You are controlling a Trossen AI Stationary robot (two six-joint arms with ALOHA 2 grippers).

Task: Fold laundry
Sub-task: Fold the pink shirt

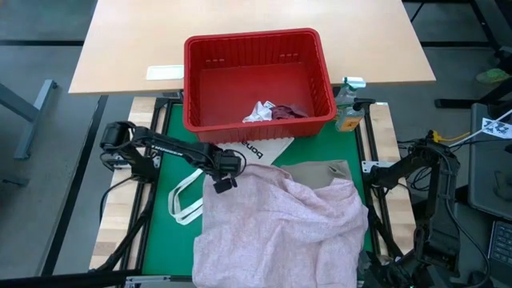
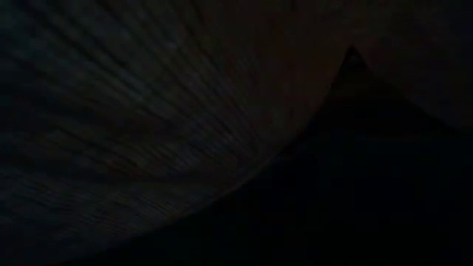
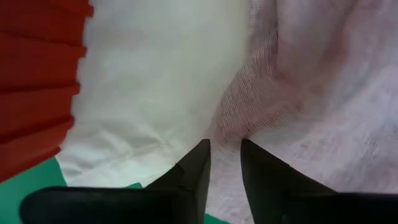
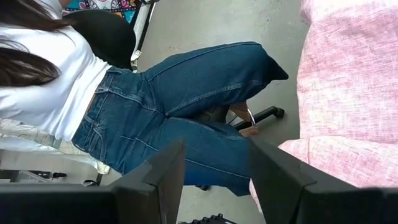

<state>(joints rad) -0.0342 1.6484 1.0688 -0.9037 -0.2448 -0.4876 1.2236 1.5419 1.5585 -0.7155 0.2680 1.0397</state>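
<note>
Left gripper (image 1: 222,183) at pink cloth's (image 1: 280,228) far-left corner, fingers (image 3: 193,174) narrowly parted over the edge, pinch unclear | right gripper (image 4: 214,186) spread, empty, off table's right side | pink cloth heaped mid-mat over beige piece (image 1: 324,172) | advice: bite hem fully, lift slowly, avoid tote (image 1: 264,148) underneath

Lab: robot arms, framed green table (image 1: 164,172)
</note>
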